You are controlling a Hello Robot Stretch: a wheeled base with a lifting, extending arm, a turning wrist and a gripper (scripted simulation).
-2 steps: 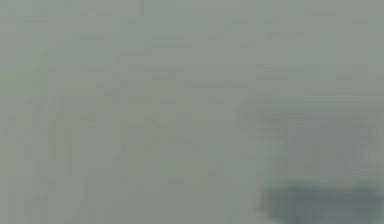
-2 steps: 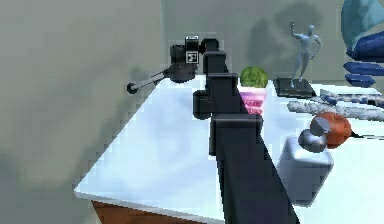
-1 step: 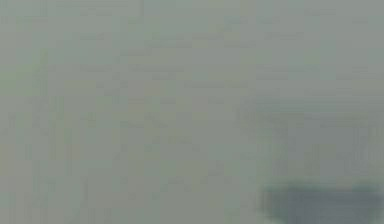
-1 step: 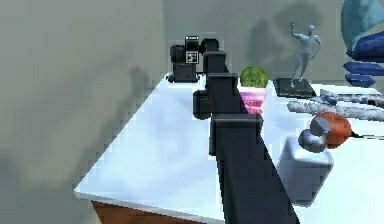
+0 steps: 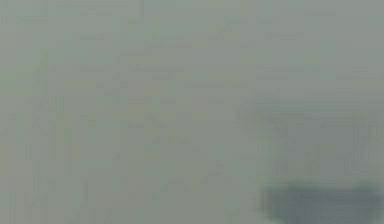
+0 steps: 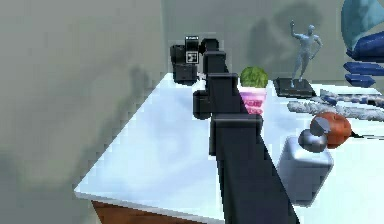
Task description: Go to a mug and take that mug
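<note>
The white surface (image 6: 140, 150) runs away from the robot, and the dark arm (image 6: 240, 150) lies along it toward the far edge. There the gripper (image 6: 183, 55) stands against the wall. Its far end is too dark to make out, so I cannot tell whether it holds anything.

To the right of the gripper, about as far out, stands a grey statue (image 6: 303, 50). Much nearer the robot than the gripper, right of the arm, is a white bottle (image 6: 305, 168). A potted plant (image 6: 252, 82) sits just right of the arm, a little short of the gripper. A round reddish thing (image 6: 330, 127) lies beyond the bottle.

Smallest is a dark cup-shaped thing (image 6: 201, 104), probably the mug. It stands upright, tight against the arm's left side and nearer the robot than the gripper. So the gripper lies beyond it, and the next move likely calls for drawing the arm back.

The arm side view gives the surface and everything on it. The forward view gives grey wall (image 5: 120, 100).
</note>
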